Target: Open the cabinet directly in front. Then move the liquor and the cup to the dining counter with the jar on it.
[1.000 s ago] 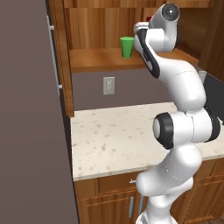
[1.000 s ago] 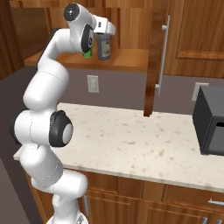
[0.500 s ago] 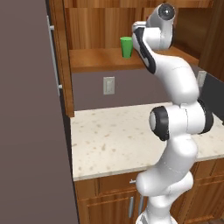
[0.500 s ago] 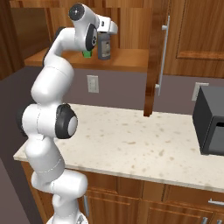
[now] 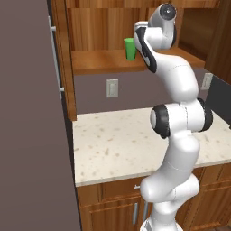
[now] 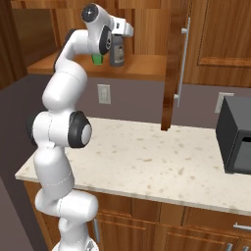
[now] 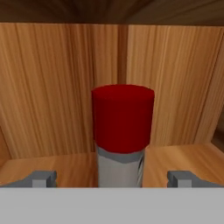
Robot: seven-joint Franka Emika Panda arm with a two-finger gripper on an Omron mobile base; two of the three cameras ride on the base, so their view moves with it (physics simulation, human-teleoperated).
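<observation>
Cabinet [image 6: 147, 66]: a reddish-brown wall cabinet, doors already swung open, so the first step looks done; the pincer reaches inside it, just above its shelf.
Open door [image 6: 171, 68]: hangs edge-on well off to the pincer's right, with a long silver bar handle [image 6: 182, 61] on it.
Countertop [image 5: 131, 144]: pale speckled stone, far below the pincer, nothing of the task on it.
Liquor [image 7: 122, 131]: a grey-clear bottle with a red cap, upright on the shelf, straight ahead of the pincer and centred between its two fingertips.
Cup [image 5: 130, 48]: a small bright green tumbler, upright on the same shelf, just beside the pincer on its left.
Pincer [image 7: 112, 178]: released, jaws spread wide to either side of the bottle, not touching it, grasping nothing.
Step in hand: likely lining up to take the liquor.
Next move: probably ease forward until the bottle sits between the fingers, clench, then lift it clear without knocking the cup.
</observation>
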